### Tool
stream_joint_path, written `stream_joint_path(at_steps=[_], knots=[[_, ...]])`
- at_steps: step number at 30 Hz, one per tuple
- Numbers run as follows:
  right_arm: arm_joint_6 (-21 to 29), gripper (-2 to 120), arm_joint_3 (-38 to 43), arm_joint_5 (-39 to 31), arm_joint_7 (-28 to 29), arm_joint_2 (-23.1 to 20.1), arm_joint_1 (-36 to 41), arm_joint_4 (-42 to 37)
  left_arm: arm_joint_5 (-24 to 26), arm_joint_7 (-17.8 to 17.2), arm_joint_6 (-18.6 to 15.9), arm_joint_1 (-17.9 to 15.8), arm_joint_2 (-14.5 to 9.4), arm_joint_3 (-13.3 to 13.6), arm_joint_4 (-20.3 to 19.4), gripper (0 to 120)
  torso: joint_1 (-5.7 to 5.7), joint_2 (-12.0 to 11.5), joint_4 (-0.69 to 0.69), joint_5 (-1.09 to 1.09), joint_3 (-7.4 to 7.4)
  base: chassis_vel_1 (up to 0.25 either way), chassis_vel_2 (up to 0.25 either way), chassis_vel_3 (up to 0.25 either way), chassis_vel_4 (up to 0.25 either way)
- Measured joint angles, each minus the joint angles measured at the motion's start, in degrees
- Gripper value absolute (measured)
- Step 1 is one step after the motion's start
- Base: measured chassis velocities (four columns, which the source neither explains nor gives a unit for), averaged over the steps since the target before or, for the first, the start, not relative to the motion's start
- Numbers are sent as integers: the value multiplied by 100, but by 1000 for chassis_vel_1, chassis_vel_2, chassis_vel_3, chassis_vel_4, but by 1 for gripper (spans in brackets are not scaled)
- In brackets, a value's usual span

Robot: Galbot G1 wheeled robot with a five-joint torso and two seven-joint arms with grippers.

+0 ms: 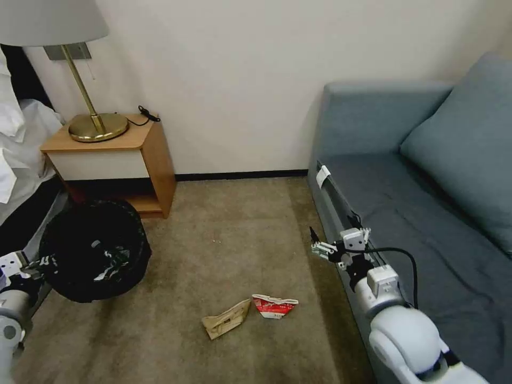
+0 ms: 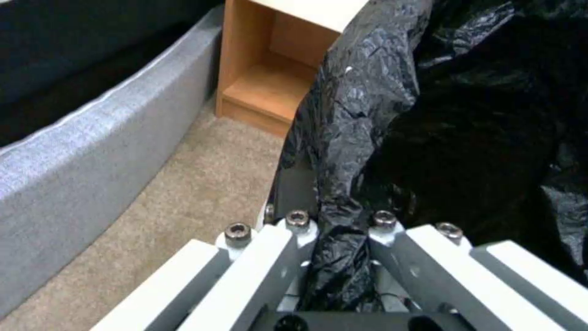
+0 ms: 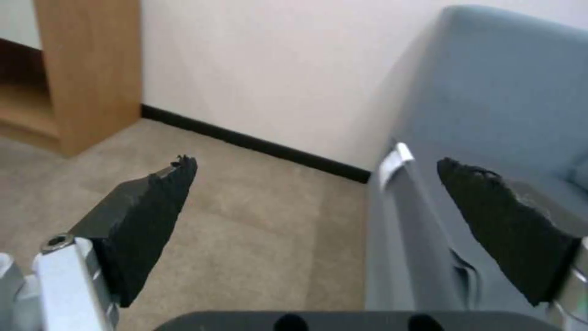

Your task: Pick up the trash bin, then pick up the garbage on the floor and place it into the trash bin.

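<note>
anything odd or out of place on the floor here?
Yes: two litter pieces lie loose mid-carpet, a crumpled brown paper and a crushed red-and-white carton, just apart. The trash bin is tilted, its rim pinched by the left gripper. The right gripper hangs open and empty by the sofa.

No text, brand, number or sign can be read anywhere here. The crushed red-and-white carton [image 1: 274, 306] on the carpet carries printing (red patches on white), but no letter of it can be made out. The small white tag [image 1: 322, 176] at the front corner of the sofa's seat edge shows no legible marking, and neither does the crumpled brown paper [image 1: 226, 319] just beside the carton.
</note>
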State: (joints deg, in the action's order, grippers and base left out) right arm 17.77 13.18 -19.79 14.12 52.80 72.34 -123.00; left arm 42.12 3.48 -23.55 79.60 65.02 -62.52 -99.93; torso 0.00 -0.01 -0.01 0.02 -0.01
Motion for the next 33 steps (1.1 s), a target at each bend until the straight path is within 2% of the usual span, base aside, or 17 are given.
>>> stream_joint_path(at_steps=[1, 5, 6, 10, 11, 12, 13, 14, 15, 16, 18, 22, 24, 27, 33], knots=[[0, 100, 0, 0, 0, 0, 0, 0, 0, 0, 0, 0, 0, 0, 0, 2, 0, 0, 0, 0, 0, 0, 0, 0, 0], [84, 100, -637, -638, -73, -506, -970, 408, -67, 84, 91, 79, 18, 77, -37, 2, 1, 0, 1, -3, 1, 0, 0, 0, 0], [84, 100, -637, -638, -73, -506, -970, 408, -67, 84, 91, 79, 18, 77, -37, 2, 1, 0, 1, -3, 1, 0, 0, 0, 0], [245, 100, -1924, -1257, -159, -847, -2370, 1058, -156, 200, 177, 132, 2, 158, -182, 2, 0, 0, 0, -1, 1, 0, 0, 0, 0], [245, 100, -1924, -1257, -159, -847, -2370, 1058, -156, 200, 177, 132, 2, 158, -182, 2, 0, 0, 0, -1, 1, 0, 0, 0, 0], [315, 100, -2329, -1455, -216, -902, -2872, 1239, -168, 209, 185, 119, 0, 166, -208, 2, 1, 0, 0, 0, 1, 0, 0, 0, 0], [366, 100, -2702, -1703, -345, -947, -3345, 1403, -170, 224, 200, 107, 0, 168, -233, 2, 0, 0, 3, -2, 1, 0, 0, 0, 0], [366, 100, -2702, -1703, -345, -947, -3345, 1403, -170, 224, 200, 107, 0, 168, -233, 2, 0, 0, 3, -2, 1, 0, 0, 0, 0], [425, 100, -2982, -1899, -471, -976, -3658, 1513, -173, 256, 232, 100, 0, 168, -244, 2, 1, 0, 3, -4, 1, 0, 0, 0, 0], [514, 100, -3423, -2260, -717, -997, -4126, 1694, -181, 303, 277, 101, 0, 168, -252, 2, 1, -1, 2, -2, 1, 0, 0, 0, 0], [599, 100, -3710, -2488, -923, -997, -4428, 1812, -183, 329, 304, 107, -1, 167, -258, 2, 1, 0, 1, -1, 1, 0, 0, 0, 0], [1003, 100, -4840, -3364, -1684, -765, -5644, 2543, -168, 400, 378, 145, 7, 119, -239, 2, 1, 0, 2, -4, 1, 0, 0, 0, 0], [1116, 100, -5025, -3503, -1831, -696, -5820, 2723, -164, 426, 403, 152, 10, 103, -221, 2, 1, 0, 3, -4, 1, 0, 0, 0, 0], [1486, 100, -5543, -3920, -2422, -595, -6261, 3168, -153, 486, 461, 163, 15, 71, -178, 2, 0, 0, 2, -3, 1, 0, 0, 0, 0], [1682, 100, -6089, -4606, -2771, -500, -6510, 3591, -152, 511, 502, 136, 40, 73, -99, 2, 0, 0, 0, -3, 1, 0, 0, 0, 0]])
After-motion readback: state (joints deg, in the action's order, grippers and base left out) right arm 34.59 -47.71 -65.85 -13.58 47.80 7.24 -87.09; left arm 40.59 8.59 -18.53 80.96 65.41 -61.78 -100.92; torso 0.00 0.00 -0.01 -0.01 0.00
